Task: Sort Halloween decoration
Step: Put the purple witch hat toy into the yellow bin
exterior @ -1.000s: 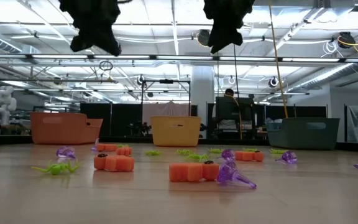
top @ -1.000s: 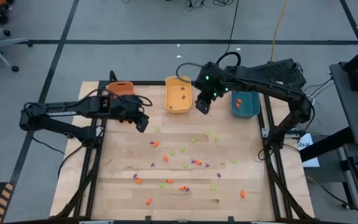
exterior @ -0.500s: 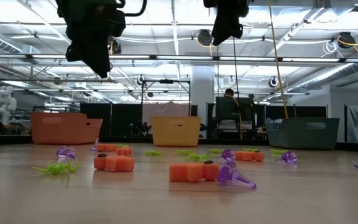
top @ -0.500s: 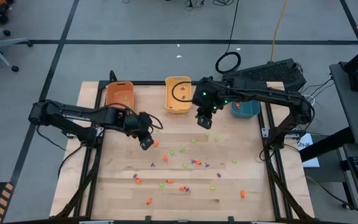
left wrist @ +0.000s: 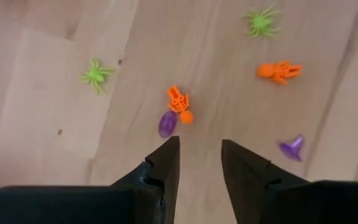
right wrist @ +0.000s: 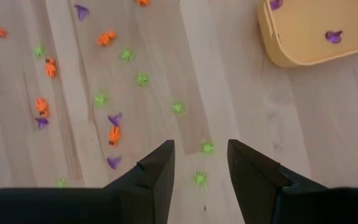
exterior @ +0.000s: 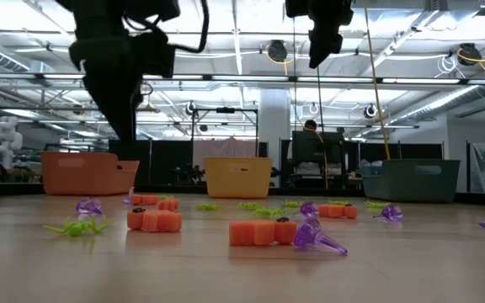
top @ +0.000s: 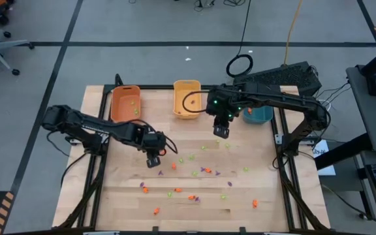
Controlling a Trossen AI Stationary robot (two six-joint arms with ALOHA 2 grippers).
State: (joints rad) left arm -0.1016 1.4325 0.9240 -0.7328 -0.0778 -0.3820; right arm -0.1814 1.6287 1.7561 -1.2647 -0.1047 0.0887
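Tiny orange, light green and purple plastic Halloween trinkets (top: pixel 204 171) lie scattered over my pale wooden plank table (top: pixel 266 215). Just ahead of my left gripper (left wrist: pixel 199 155), fingers narrowly parted and empty, an orange skeleton figure (left wrist: pixel 179 103) touches a purple oval trinket (left wrist: pixel 167 124). My right gripper (right wrist: pixel 201 163), fingers apart and empty, hangs above small green spiders (right wrist: pixel 207 147). Beyond it the yellow oblong plastic bin (right wrist: pixel 303 37) holds purple pieces. The low view alone shows the ceiling-lit workshop (exterior: pixel 394 93) behind.
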